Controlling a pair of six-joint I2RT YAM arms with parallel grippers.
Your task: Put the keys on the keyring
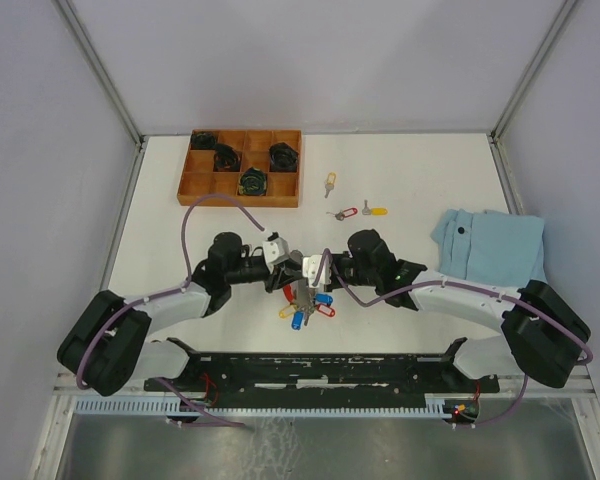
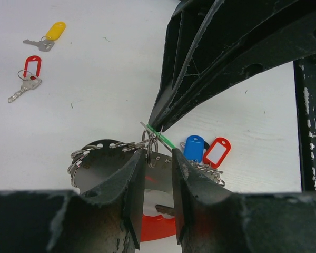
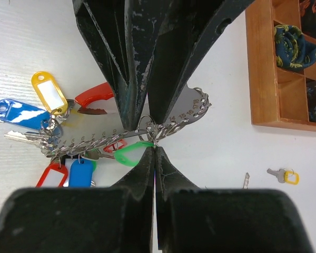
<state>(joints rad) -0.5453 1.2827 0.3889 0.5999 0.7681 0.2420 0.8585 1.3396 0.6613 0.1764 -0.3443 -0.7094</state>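
Note:
The keyring (image 1: 305,300) lies between the arms, a grey numbered metal band (image 3: 95,138) with a red strap (image 2: 158,227) and blue, red and yellow tags. My right gripper (image 3: 154,150) is shut on a green tag (image 3: 127,154) of a key, right at the band's edge. A small split ring (image 2: 151,145) hangs there. My left gripper (image 2: 158,156) stands open, its tips on either side of that ring and apart from it. Loose keys lie farther back: one with a red tag (image 2: 31,67) and one with a yellow tag (image 2: 55,30), and another yellow-tagged one (image 1: 330,183).
A wooden compartment tray (image 1: 195,183) holding dark rolled items sits at the back left. A light blue cloth (image 1: 490,245) lies at the right. Both arms' fingers meet tip to tip over the bunch. Grey walls close in both sides.

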